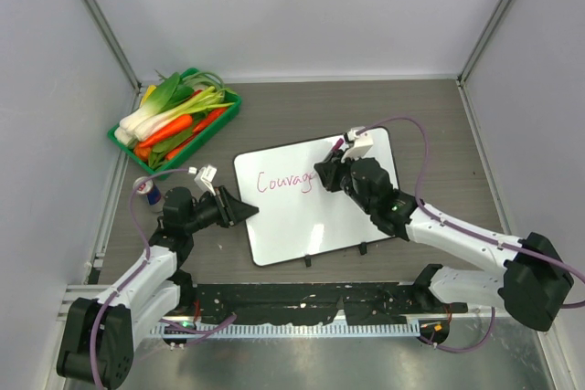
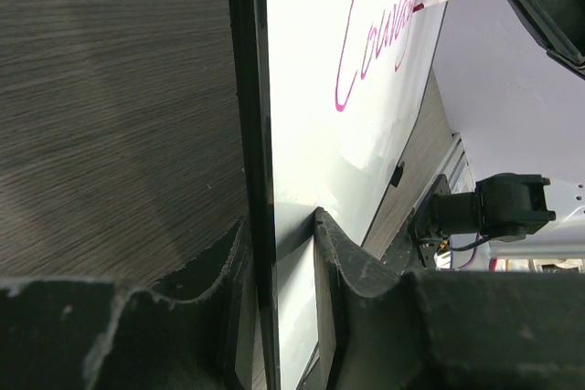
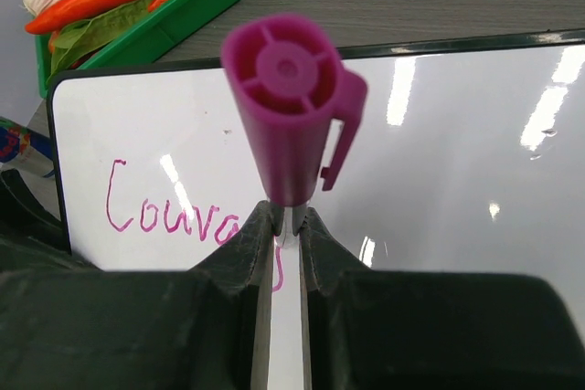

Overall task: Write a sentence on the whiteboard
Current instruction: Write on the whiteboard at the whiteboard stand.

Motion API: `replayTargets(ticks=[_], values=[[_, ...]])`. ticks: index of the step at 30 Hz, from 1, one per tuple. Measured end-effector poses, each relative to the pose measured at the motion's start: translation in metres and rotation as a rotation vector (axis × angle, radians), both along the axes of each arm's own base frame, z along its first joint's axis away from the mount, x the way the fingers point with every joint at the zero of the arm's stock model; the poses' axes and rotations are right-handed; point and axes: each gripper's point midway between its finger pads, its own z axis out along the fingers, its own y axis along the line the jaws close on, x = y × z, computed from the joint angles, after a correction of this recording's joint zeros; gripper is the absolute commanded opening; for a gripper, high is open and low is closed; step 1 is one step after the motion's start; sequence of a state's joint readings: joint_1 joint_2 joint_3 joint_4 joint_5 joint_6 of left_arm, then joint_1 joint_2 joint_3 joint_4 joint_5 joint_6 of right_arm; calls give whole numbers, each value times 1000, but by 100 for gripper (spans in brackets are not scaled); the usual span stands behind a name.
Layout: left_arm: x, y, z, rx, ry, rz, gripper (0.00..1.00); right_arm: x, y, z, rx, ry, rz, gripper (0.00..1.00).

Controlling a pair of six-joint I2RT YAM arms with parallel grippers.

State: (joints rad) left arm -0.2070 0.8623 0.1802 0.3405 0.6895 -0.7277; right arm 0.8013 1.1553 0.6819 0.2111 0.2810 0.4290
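The whiteboard stands tilted up at the table's middle, white with a thin black frame and two black clips on its near edge. Pink cursive writing on it reads roughly "Courag". My right gripper is shut on a magenta marker, whose tip touches the board at the end of the writing. The marker's capped end points at the right wrist camera. My left gripper is shut on the whiteboard's left edge, one finger on each side of the frame.
A green tray with carrots, leeks and greens stands at the back left. A small can stands by the left arm. A black rail runs along the near edge. Enclosure walls close in the table.
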Motion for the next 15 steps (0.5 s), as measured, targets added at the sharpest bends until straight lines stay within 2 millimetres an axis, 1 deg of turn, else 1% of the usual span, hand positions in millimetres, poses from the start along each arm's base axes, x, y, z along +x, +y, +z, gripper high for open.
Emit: replayTargets(ticks=[9,15], values=[[0,0,0,-1,2,0,0,-4,-6,-3,4,3,-10,2],[0,0,0,-1,1,0,0,-3,-11,-3,-3,0,-32,1]])
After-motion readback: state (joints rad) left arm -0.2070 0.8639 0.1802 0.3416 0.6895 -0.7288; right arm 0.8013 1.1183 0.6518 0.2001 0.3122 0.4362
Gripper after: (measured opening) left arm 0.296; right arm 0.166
